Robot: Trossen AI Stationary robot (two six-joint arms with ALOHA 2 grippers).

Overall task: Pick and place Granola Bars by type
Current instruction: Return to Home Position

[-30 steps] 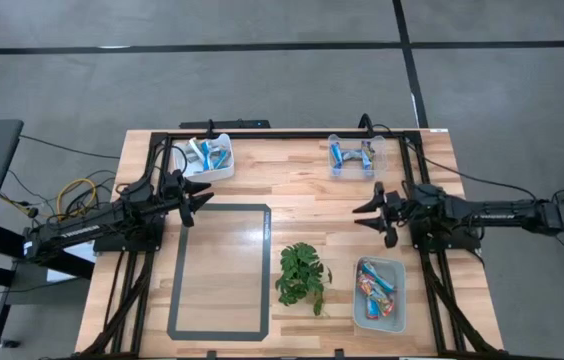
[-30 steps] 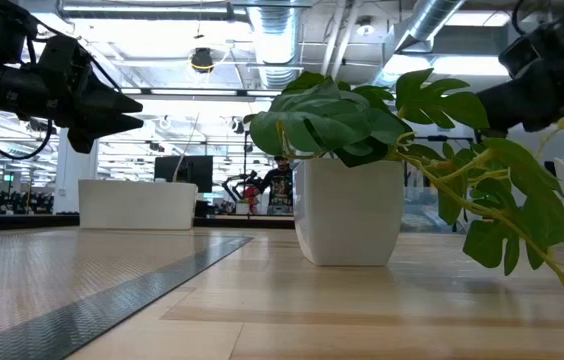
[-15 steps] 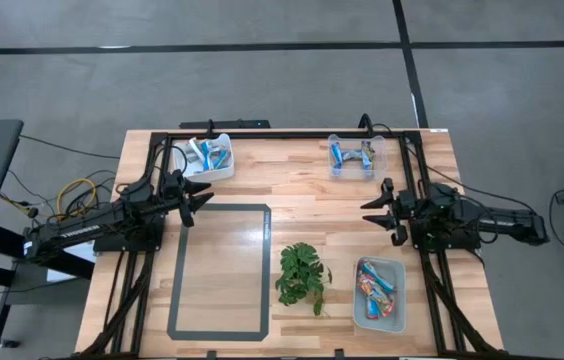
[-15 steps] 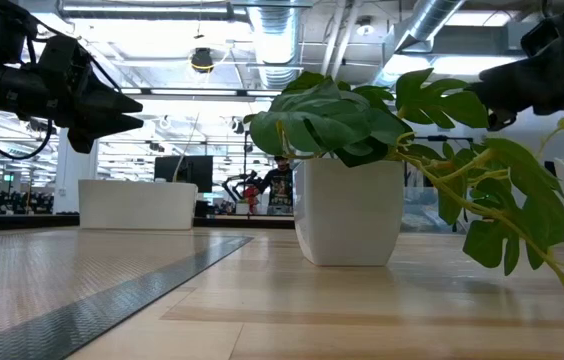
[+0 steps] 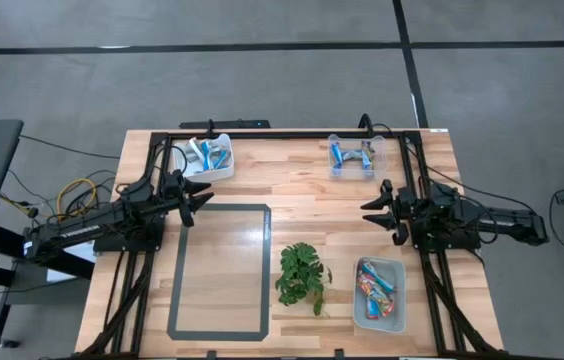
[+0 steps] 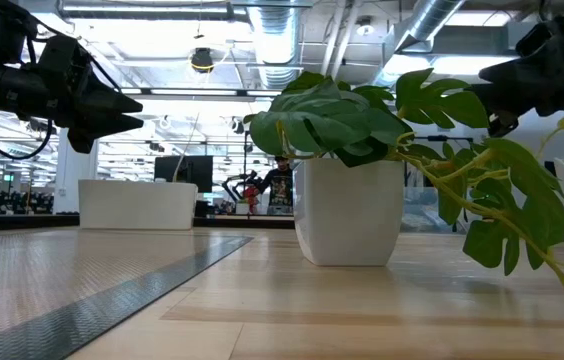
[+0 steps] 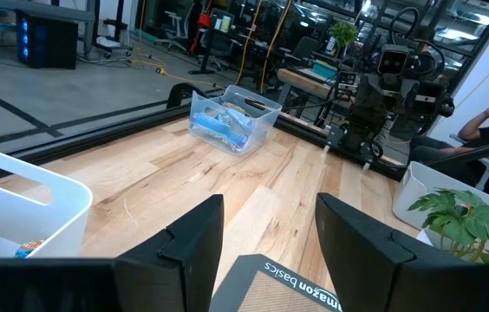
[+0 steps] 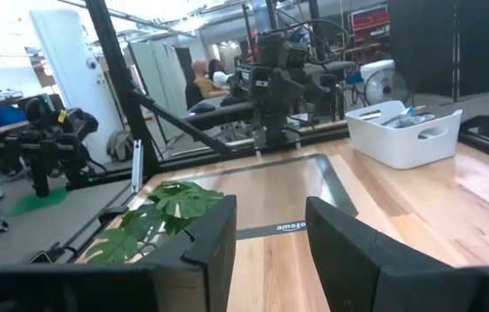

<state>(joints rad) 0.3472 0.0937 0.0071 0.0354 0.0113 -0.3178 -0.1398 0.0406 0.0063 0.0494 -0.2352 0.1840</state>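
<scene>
Now both dark two-finger grippers hang spread and empty: the left gripper [image 5: 198, 201] beyond and left of the leafy green potted plant [image 5: 300, 276], the right gripper [image 5: 374, 213] beyond and right of it. Red-wrapped granola bars [image 5: 373, 283] lie in the rectangular gray bin [image 5: 400, 302] just right of the plant. Blue-wrapped granola bars [image 5: 207, 155] fill the white plastic bin [image 5: 227, 141] and the clear plastic bin [image 5: 333, 172] to its right.

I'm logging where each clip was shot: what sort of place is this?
Probably a robotics lab or workshop: exposed silver ceiling ducts, another dark robot-arm rig beyond the pale wooden table, and a grey concrete floor.

"amazon basics" printed on grey mat [image 7: 272, 276]
</scene>
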